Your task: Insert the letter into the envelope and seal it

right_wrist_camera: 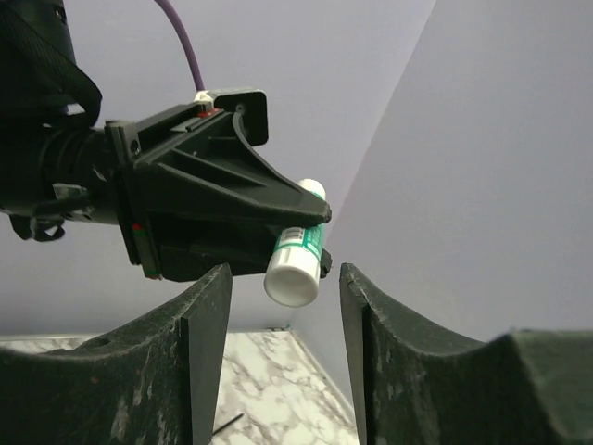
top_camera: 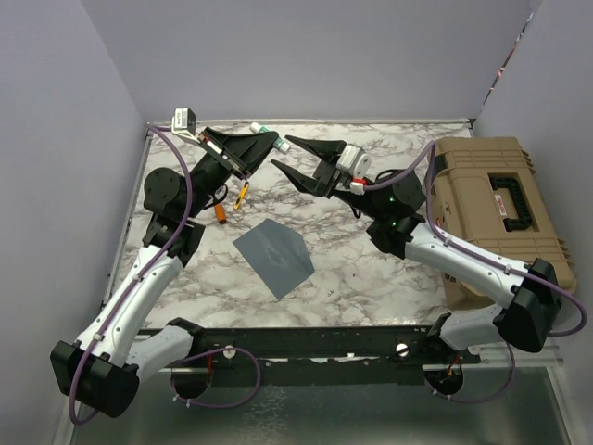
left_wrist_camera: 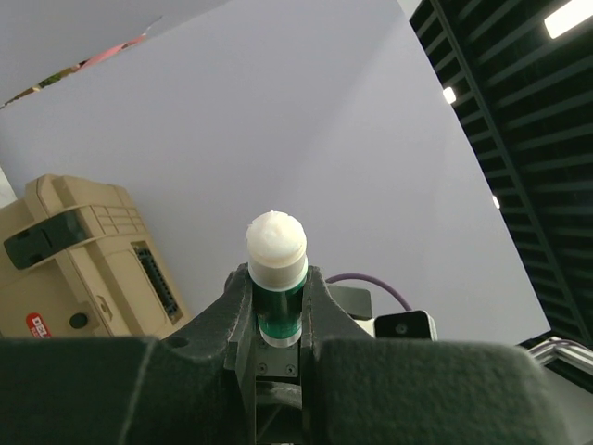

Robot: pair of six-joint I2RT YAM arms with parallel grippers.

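The grey-blue envelope (top_camera: pixel 273 258) lies flat on the marble table (top_camera: pixel 371 269), in front of both arms. The letter is hidden from view. My left gripper (top_camera: pixel 269 141) is raised over the far side of the table and is shut on a green-and-white glue stick (top_camera: pixel 259 128). In the left wrist view the glue stick (left_wrist_camera: pixel 276 255) stands between the fingers (left_wrist_camera: pixel 320 306) with its white tip bare. My right gripper (top_camera: pixel 279 151) faces it, open. In the right wrist view the glue stick's base (right_wrist_camera: pixel 295 269) hangs just beyond my right gripper (right_wrist_camera: pixel 284 271), touching neither finger.
A tan hard case (top_camera: pixel 491 199) stands at the table's right edge. Small orange (top_camera: pixel 222 211) and yellow (top_camera: pixel 241 195) objects lie under the left arm. Grey walls close in the back and both sides.
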